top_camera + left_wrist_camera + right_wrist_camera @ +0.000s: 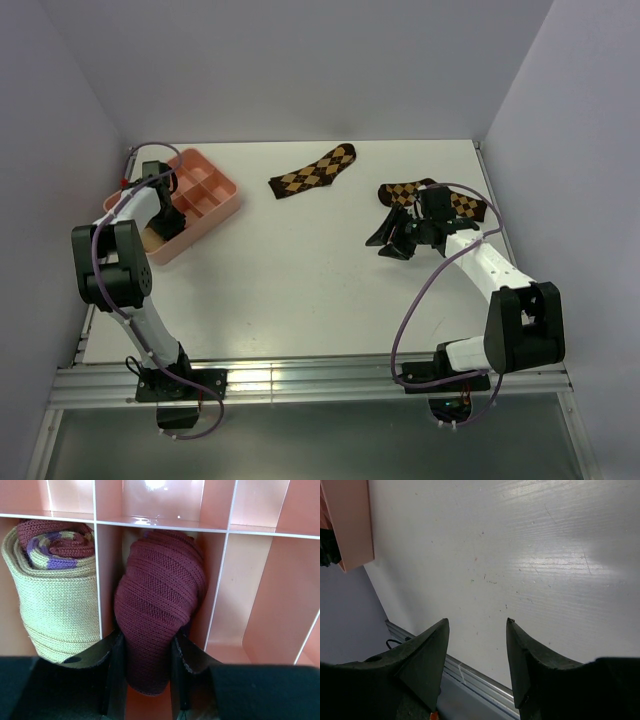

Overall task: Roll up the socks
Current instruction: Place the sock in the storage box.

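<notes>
I've got the left gripper [147, 652] down inside the pink tray [260, 585]. Its jaws are narrowed onto the crimson sock [160, 600], one finger [114, 665] on each side w/ the knit squeezed btwn them. That sock is rolled up and stands on end in one tray compt, bulging wider above the fingers. The tan sock [55, 600] is rolled too, in the compt right next door, on the left in the wrist view. Maroon and purple stripes show at the top of its roll. Only a divider wall separates the two.

From the top cam the tray sits at the left edge of the table [300, 290]. The right gripper [476, 630] is well off to the tray's right, jaws apart at a middling gap, nothing btwn them, just table below. One argyle sock [315, 172] lies flat a bit right of the tray. A second argyle sock [460, 205] lies further right, by the right gripper; touching or just behind it, can't tell.
</notes>
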### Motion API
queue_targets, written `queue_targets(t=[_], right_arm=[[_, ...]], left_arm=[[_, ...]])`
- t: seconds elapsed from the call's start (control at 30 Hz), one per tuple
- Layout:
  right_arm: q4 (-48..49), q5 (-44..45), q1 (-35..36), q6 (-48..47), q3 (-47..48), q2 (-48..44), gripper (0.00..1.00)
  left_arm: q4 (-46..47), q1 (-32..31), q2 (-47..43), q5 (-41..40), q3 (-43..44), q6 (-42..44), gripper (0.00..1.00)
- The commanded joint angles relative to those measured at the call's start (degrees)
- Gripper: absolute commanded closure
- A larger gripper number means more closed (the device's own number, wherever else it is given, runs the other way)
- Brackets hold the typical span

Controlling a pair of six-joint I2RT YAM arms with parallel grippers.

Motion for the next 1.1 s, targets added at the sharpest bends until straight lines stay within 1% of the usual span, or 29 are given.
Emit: queue_targets(t=[0.0, 0.07, 0.2, 0.47, 0.67, 0.83, 1.07], right_arm=[[1.73, -0.92, -0.63, -0.23, -0.15, -1.25, 0.44], [1.73, -1.0, -0.63, -0.14, -0.15, -1.25, 0.44], [1.82, -1.36, -0.63, -0.05, -0.06, -0.99, 0.44], [2.17, -1.8, -0.72, 0.04, -0.23, -0.98, 0.44], [2.08, -1.97, -0.72, 0.04, -0.15, -0.9, 0.44], [2.17, -2.32, -0.8, 0.12, -0.06, -0.63, 0.45], [2.26, -2.59, -0.8, 0.39, 0.29, -0.46, 0.45]], left_arm=[[-2.69, 0.07, -1.49, 1.69, 2.4, 1.62, 0.68], [-3.56, 0.07, -2.28, 0.99, 3.54, 1.62, 0.61], [-4.71, 0.07, -3.16, 0.19, 4.78, 1.8, 0.52], [-6.38, 0.07, -4.04, -0.42, 6.44, 1.71, 0.45], [-6.9, 0.07, -6.06, -1.83, 6.8, 1.27, 0.44], [-7.17, 0.07, -8.69, -1.48, 7.41, 1.36, 0.43], [-5.24, 0.07, -11.07, -0.34, 6.54, 2.15, 0.51]])
